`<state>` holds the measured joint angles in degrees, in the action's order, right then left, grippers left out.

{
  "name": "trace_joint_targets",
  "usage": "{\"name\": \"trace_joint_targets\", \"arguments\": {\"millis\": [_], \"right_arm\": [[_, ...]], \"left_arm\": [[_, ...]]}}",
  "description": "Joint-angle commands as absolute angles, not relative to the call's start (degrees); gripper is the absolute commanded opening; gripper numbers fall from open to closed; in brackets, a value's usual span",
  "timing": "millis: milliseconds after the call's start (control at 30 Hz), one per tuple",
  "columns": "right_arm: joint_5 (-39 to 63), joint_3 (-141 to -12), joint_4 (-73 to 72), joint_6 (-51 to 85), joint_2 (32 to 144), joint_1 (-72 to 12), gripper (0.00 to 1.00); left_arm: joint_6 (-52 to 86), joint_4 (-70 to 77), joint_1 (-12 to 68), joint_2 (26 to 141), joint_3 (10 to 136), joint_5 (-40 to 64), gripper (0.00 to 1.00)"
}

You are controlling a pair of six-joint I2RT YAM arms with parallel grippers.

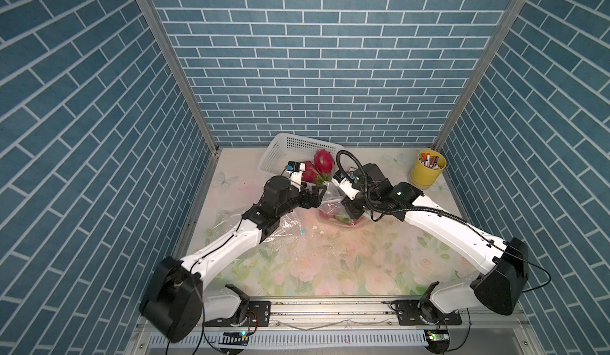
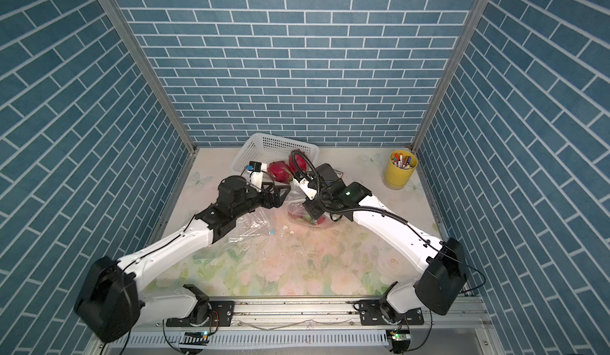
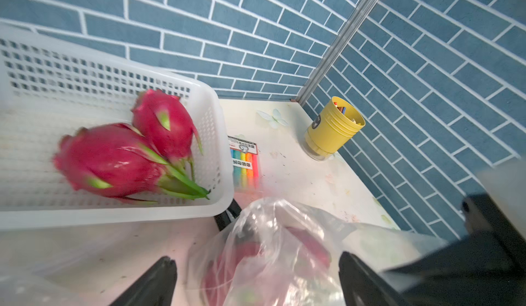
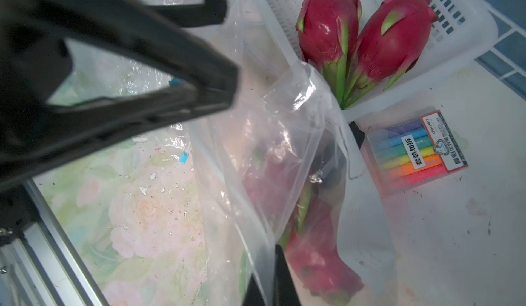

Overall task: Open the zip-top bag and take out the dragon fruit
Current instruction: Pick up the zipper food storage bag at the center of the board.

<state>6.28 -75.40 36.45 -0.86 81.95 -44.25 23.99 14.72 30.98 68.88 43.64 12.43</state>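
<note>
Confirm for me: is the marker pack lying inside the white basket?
No, the left wrist view shows the marker pack lying on the table, just outside the wall of the white basket.

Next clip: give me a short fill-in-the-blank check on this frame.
1. The white basket holds ___ dragon fruits.
2. The left gripper stands ___.
3. The marker cup is ___ in colour.
4. Another dragon fruit lies inside the clear ___.
Missing: two; open; yellow; bag.
</note>
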Motion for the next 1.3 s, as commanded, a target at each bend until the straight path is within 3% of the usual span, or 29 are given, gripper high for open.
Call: {"name": "trace_joint_targets", "arguments": {"millis": [0,167,367,633,900,1067,1167,1267], "right_arm": [[14.23,-77.14,34.15,5.11,79.30,-40.30,0.01],[17.24,-77.34,32.51,11.48,79.36,-35.41,0.01],[22.72,-77.30,29.63,15.34,78.26,-33.36,0.00],[24.70,-77.67,29.62,17.31,74.95,-31.52,0.00],[25.20,-78.06,30.76,17.23,75.08,-31.25,0.00],[25.25,-77.68,30.44,17.23,75.32,-31.24,0.00],[24.88,-77.60,30.59,17.09,75.54,-31.20,0.00],[24.49,-77.41,30.95,16.90,75.50,-31.20,0.00]], "left_arm": [[23.65,22.55,29.06,62.22,38.13,7.74,1.00],[21.59,30.41,28.22,56.69,32.60,13.67,1.00],[21.86,40.50,28.29,62.90,31.50,22.68,1.00],[21.08,46.52,28.29,74.68,37.58,32.61,0.78],[24.48,51.94,28.41,78.99,41.49,37.18,0.74],[24.94,52.43,28.41,83.14,43.10,38.93,0.50],[26.28,52.97,28.43,85.56,44.18,40.93,0.19],[27.36,53.99,28.40,86.21,44.21,41.22,0.04]]}}
